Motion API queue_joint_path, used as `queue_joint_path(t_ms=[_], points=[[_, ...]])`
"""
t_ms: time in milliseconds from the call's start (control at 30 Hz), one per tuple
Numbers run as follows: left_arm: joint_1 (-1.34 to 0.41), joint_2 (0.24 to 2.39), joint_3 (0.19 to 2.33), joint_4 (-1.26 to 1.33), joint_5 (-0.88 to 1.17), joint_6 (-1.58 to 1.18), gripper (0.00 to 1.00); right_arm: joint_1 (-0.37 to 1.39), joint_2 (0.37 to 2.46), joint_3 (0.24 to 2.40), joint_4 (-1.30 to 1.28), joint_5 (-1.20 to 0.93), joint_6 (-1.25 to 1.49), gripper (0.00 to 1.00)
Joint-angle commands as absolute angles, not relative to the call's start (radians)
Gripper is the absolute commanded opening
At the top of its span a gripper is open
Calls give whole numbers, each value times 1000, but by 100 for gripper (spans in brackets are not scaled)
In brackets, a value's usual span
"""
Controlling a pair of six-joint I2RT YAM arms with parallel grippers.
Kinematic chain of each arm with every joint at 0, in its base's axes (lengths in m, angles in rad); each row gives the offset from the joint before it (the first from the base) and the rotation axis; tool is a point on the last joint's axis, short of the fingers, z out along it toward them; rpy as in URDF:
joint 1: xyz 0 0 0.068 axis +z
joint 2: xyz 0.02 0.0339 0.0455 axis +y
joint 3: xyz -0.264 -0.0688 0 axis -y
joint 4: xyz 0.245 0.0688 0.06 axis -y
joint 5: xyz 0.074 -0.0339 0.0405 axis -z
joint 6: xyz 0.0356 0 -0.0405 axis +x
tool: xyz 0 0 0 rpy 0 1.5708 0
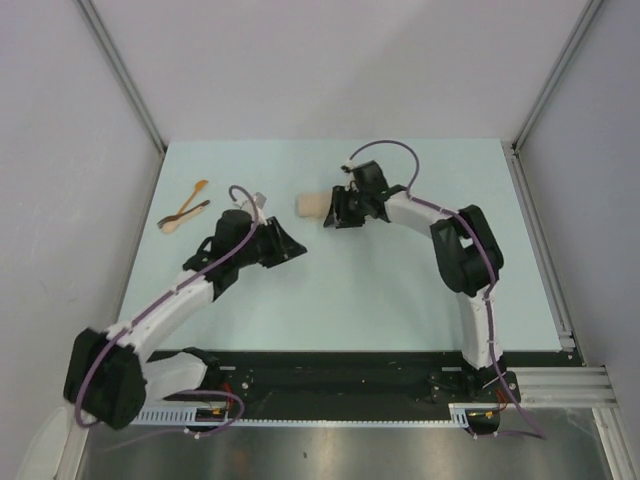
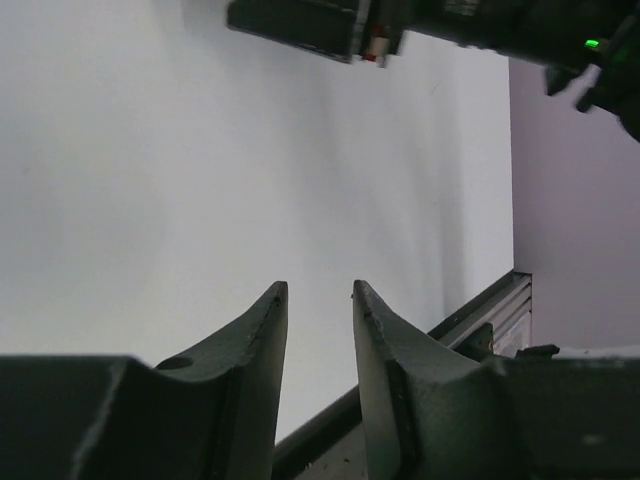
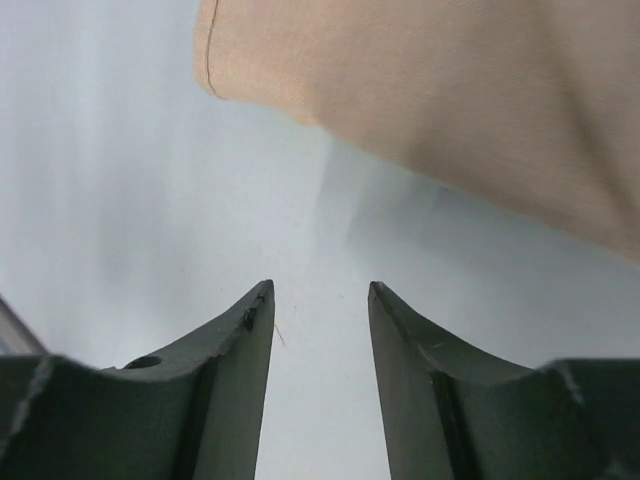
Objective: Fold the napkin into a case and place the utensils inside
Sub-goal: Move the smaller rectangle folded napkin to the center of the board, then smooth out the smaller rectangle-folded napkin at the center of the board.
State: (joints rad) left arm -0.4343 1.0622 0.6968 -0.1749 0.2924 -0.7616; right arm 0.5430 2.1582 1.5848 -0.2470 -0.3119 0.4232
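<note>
Mint-green table (image 1: 380, 300) fills the top view, and the biggest thing lying on it is small: the napkin (image 1: 309, 205), already folded into a flat beige-tan piece near the middle of the far half. Only its left end shows from above, because the right gripper (image 1: 333, 218) covers the rest. In the right wrist view the cloth (image 3: 450, 90) lies just beyond the fingertips, up and to the right, apart from them, with one hemmed corner showing. Its far side runs out of frame, so I cannot tell whether the cloth forms a finished case with an open mouth, or which way its long axis runs.

Both tools stand part-open and empty. The right gripper (image 3: 320, 290) has bare table between its jaws, and so does the left gripper (image 2: 320, 288), which looks across the table toward the other arm. From above, the left gripper (image 1: 298, 250) sits nearer than the cloth and to its left, close by but not touching.

Smallest are the utensils (image 1: 184, 212), three slim pieces partly crossed over each other near the far left edge, well apart from the napkin. Their long axes run diagonally, near-left to far-right. The left arm is plainly the nearer one (though its fingers point away from them just now), so fetching them would probably fall to that arm. Which piece lies on top is too small to make out.
</note>
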Motion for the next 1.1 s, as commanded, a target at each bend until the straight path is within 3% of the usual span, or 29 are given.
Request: queue_joint_path(t_ms=[0,133,300,633,800,900,1067], points=[[-426,1317,811,175,367,-864,33,414,2040,1497,-66,-533,477,44],[-426,1587,986,232,384,-885,19,318,2106,1480,75,-731,563,23],[-410,1847,1173,262,388,-914,12,247,2186,1491,219,-837,655,15],[-341,2115,1270,204,273,-894,10,149,2266,1422,302,-885,660,12],[-321,2099,1227,163,268,-899,7,140,2290,1422,244,-850,612,12],[-331,2033,1161,265,322,-890,8,146,2296,1437,222,-854,601,13],[-348,1971,1209,253,383,-861,10,152,2272,1463,167,-841,581,13]])
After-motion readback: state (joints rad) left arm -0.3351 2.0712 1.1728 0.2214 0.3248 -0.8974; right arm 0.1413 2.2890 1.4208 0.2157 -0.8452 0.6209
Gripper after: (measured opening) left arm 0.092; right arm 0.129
